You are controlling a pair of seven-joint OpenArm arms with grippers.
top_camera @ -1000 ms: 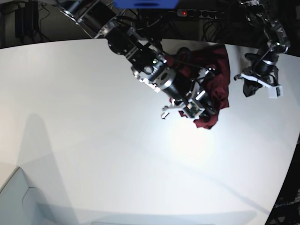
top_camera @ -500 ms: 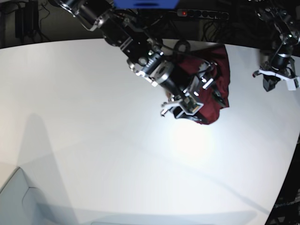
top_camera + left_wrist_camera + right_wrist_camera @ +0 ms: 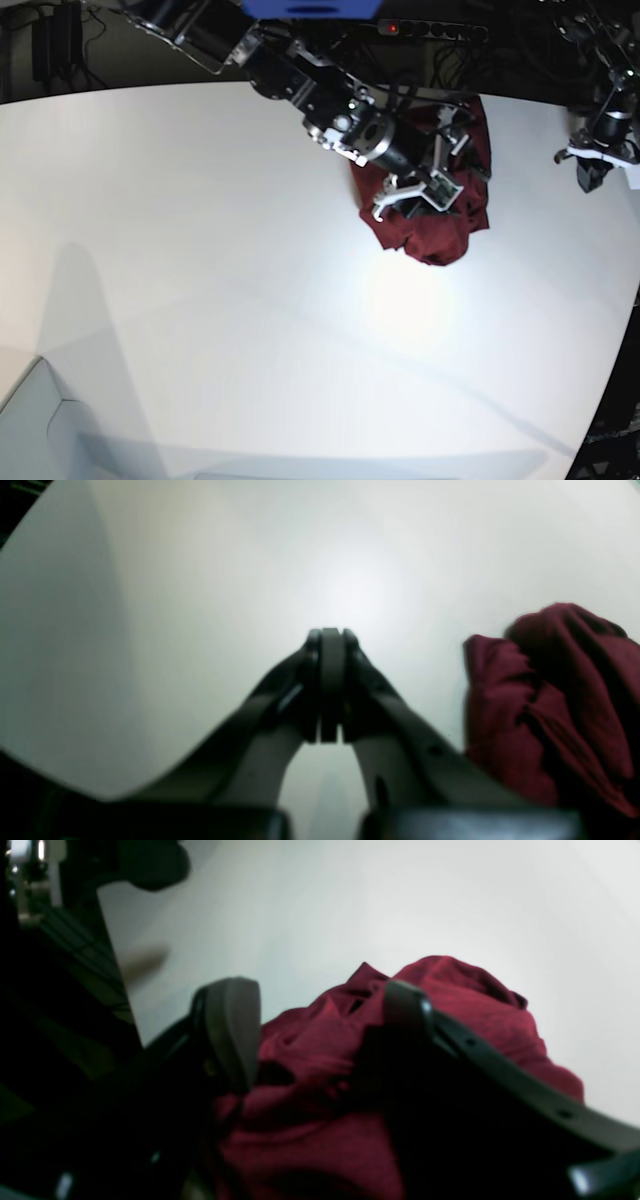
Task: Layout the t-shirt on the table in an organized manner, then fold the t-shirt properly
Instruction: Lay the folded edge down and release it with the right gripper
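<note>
While the glossy white curved table (image 3: 200, 300) fills the base view, the right wrist view shows the right gripper (image 3: 320, 1005) spread wide over the bunched dark maroon-red jersey t-shirt (image 3: 350, 1100), and the left gripper (image 3: 327, 680) is pinched closed, empty.

Maroon t-shirt (image 3: 440, 235) crumpled, on white table (image 3: 200, 280)

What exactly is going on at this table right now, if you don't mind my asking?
A two-armed robot is working on a maroon t-shirt, which lies bunched near the far edge of the white table. The right gripper is open over the heap, gripping nothing. The left gripper is shut and empty, off to the side.
</note>
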